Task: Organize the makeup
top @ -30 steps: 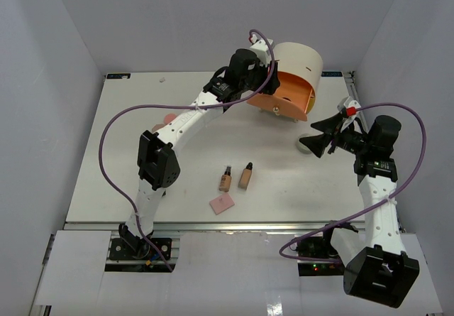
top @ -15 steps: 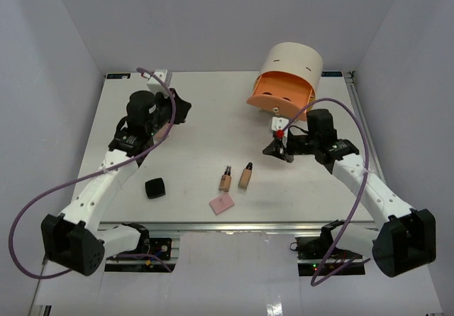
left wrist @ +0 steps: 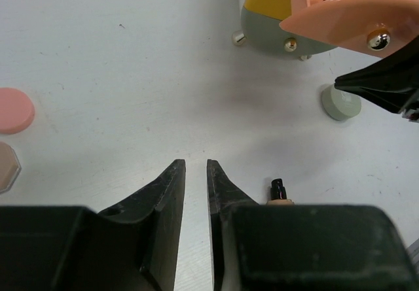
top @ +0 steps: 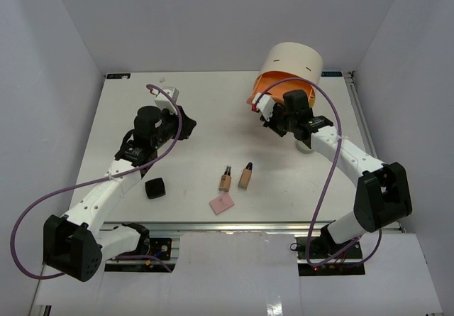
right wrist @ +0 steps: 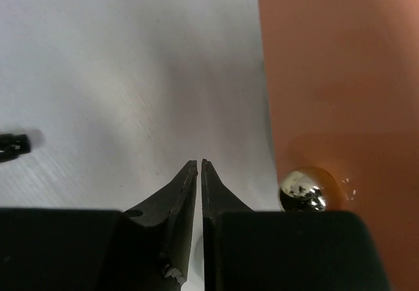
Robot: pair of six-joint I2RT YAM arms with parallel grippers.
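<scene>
Two beige black-capped bottles [top: 225, 179] [top: 246, 175] lie mid-table with a flat pink square [top: 222, 204] in front of them. A black square compact [top: 154, 187] rests at the front left. A pale green round jar [top: 306, 146] [left wrist: 340, 102] peeks out beside the right arm. My left gripper [top: 187, 125] [left wrist: 195, 163] hovers part open over bare table, holding nothing. My right gripper [top: 263, 109] [right wrist: 198, 162] is shut and empty, its tips just left of the pink drawer front [right wrist: 334, 75] and its metal knob [right wrist: 304, 189].
The big cream cylinder [top: 292, 62] stands at the back right with its pink drawer [top: 278, 89] pulled out. A pink round lid [left wrist: 13, 110] and a beige piece [left wrist: 5, 167] lie at the left of the left wrist view.
The left arm left the drawer and swung back to the left; the black compact now lies on the table. The right arm swung in to the drawer front. The right gripper closed, the left only partly.
</scene>
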